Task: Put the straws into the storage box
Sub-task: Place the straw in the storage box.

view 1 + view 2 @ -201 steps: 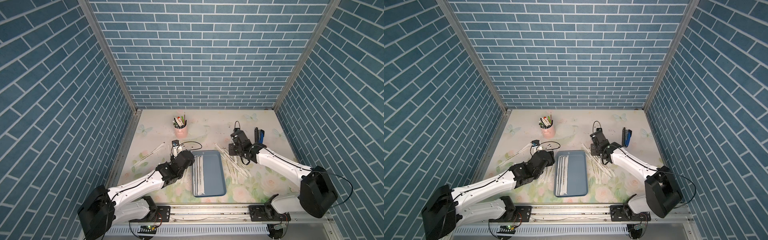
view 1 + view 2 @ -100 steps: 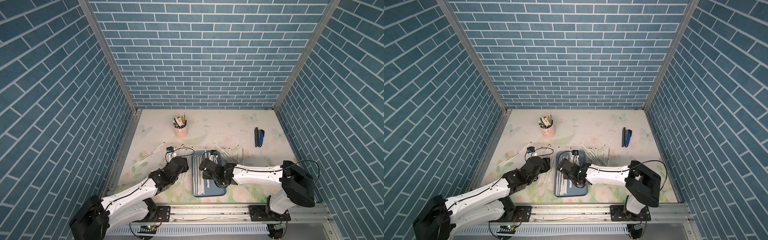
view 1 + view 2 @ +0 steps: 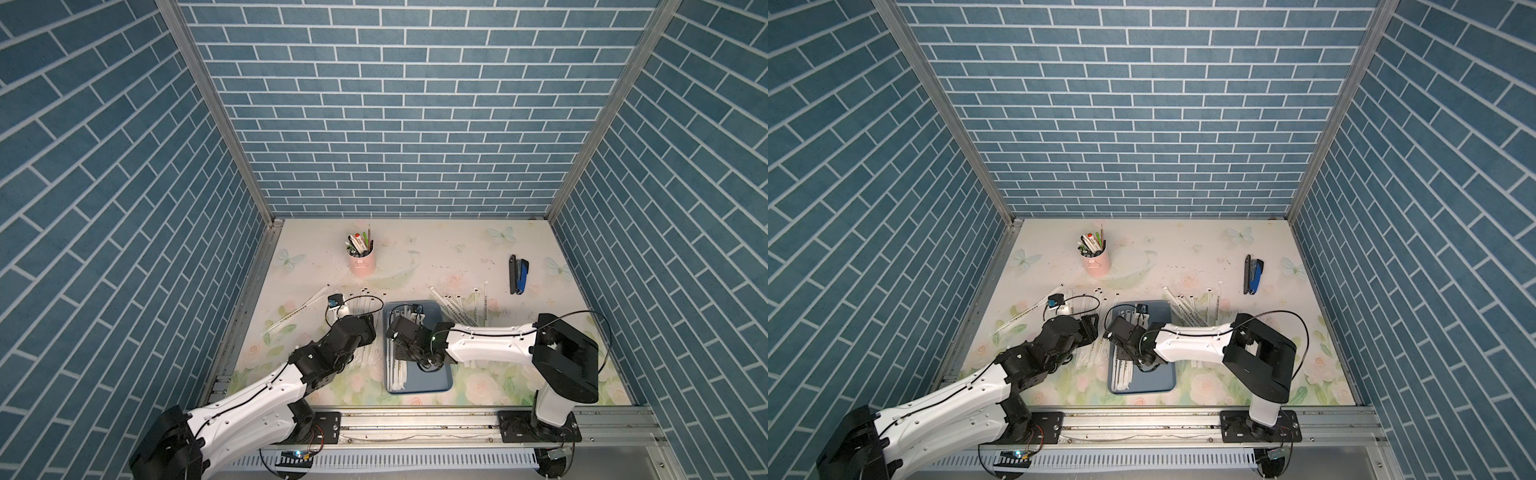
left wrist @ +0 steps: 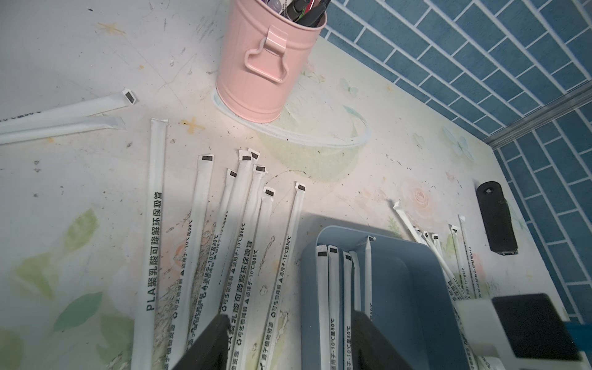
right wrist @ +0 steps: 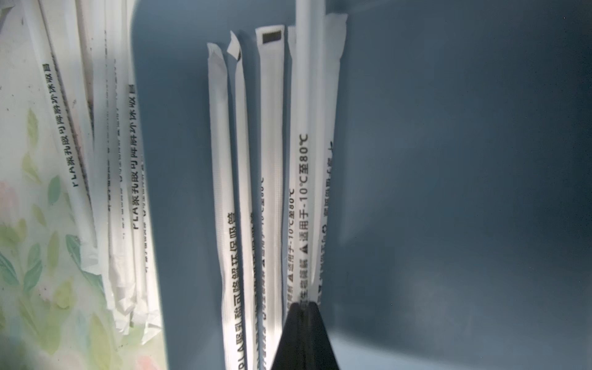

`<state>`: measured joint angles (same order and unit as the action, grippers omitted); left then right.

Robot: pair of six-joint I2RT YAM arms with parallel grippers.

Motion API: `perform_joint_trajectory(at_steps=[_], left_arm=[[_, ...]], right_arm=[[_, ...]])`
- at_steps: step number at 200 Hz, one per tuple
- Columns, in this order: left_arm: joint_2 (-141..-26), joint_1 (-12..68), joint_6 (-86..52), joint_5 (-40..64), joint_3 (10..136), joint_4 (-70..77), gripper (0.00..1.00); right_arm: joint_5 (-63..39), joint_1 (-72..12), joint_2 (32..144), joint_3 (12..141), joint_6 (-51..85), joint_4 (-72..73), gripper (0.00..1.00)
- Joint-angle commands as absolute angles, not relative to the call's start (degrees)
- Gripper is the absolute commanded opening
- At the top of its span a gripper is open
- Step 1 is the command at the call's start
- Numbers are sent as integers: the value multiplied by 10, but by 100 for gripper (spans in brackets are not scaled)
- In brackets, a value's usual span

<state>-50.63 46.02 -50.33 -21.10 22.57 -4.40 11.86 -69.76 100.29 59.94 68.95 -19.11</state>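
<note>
The table (image 3: 436,257) is a pale floral sheet, scuffed and specked, closed in on three sides by blue brick-pattern walls (image 3: 395,124). In both top views the box (image 3: 432,380) sits at lower centre of the frame. A cup (image 3: 362,262) of pens stands above and left of it, and a stapler (image 3: 518,275) lies at the right. Straws (image 3: 457,307) lie fanned on the table either side of the box, with several more along the box's left half.

Only the left wrist view shows the left gripper (image 4: 288,315) released, its fingers wide apart above the straws just beside the box's left rim. Only the right wrist view shows the right gripper (image 5: 306,307) clenched on the held straw (image 5: 304,160), which runs over the straws lying in the box.

From above, both arms cover their own fingertips and the box's middle. Print on the wrappers is partly blurred in the right wrist view, and the held straw's far end is cut off at the frame edge.
</note>
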Motion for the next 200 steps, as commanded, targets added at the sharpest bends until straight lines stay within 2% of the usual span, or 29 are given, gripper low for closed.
perform_joint_trajectory(at_steps=[1, 70, 145, 200], left_arm=[[-503, 457, -499, -213, 223, -47, 64], [-522, 457, -493, -213, 229, -39, 64], [-518, 456, -490, -223, 238, -54, 63], [-519, 452, -486, -227, 242, -60, 61]], right_arm=[[122, -688, 993, 600, 669, -233, 0], [95, -679, 1000, 590, 657, -218, 0], [79, -670, 1000, 579, 649, -202, 9], [78, -670, 998, 577, 644, -196, 11]])
